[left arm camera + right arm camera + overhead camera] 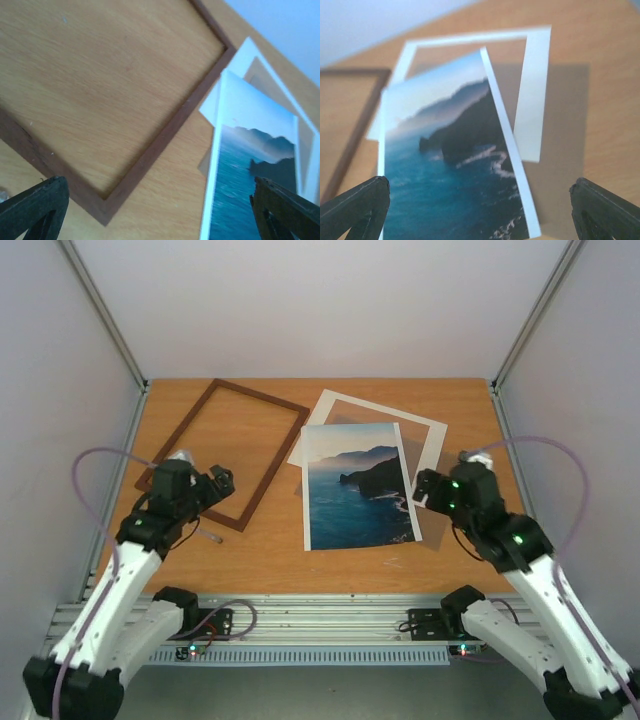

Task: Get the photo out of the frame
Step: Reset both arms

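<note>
The photo (355, 485), a blue sea with dark cliffs, lies face up in the middle of the table, outside the frame. It also shows in both wrist views (250, 165) (455, 165). To its left the thin reddish-brown frame (274, 470) (165, 132) (357, 130) lies flat and holds nothing, with bare table showing through it. My left gripper (218, 484) (160, 220) hangs open over the frame's near right part. At the photo's right edge my right gripper (425, 488) (480, 215) is open with nothing between its fingers.
A white mat board (385, 408) (237, 62) (532, 90) with a cutout lies partly under the photo's far end. A brown backing sheet (432, 510) (565, 125) lies beneath both, at the right. White walls close in the table on three sides.
</note>
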`<action>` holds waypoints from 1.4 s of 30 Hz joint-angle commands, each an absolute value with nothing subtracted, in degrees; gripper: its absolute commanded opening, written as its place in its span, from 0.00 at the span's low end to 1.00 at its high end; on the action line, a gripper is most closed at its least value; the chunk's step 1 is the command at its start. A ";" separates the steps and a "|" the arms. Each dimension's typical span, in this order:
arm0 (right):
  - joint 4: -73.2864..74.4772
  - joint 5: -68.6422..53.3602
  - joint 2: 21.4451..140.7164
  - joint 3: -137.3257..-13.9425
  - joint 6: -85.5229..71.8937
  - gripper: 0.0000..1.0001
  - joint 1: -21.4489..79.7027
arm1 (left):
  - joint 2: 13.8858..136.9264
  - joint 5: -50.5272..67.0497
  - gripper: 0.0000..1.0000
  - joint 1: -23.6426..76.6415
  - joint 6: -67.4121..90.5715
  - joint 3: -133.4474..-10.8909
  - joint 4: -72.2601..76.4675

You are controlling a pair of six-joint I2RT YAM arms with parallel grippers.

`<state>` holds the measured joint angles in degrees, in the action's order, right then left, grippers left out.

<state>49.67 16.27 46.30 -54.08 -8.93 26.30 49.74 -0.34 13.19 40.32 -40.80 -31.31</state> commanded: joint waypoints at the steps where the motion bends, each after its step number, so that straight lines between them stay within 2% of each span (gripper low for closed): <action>1: 56.90 24.65 36.04 -59.29 -3.73 0.98 26.02 | 38.68 2.03 0.99 12.46 40.91 -46.71 -41.00; 8: 59.30 30.00 20.94 -61.83 3.51 0.98 26.02 | 24.20 -11.58 0.99 12.48 32.75 -59.17 -54.48; 13: 58.97 32.92 15.34 -61.36 7.59 0.98 26.02 | 16.26 -19.19 0.99 12.48 28.28 -59.39 -55.64; 23: 57.22 35.57 14.70 -57.17 12.14 0.98 26.02 | 10.83 -19.68 0.99 12.46 28.67 -48.43 -54.76; 42: 55.04 35.15 11.89 -54.14 13.44 0.98 26.06 | 8.48 -22.09 0.99 12.48 27.71 -47.91 -56.10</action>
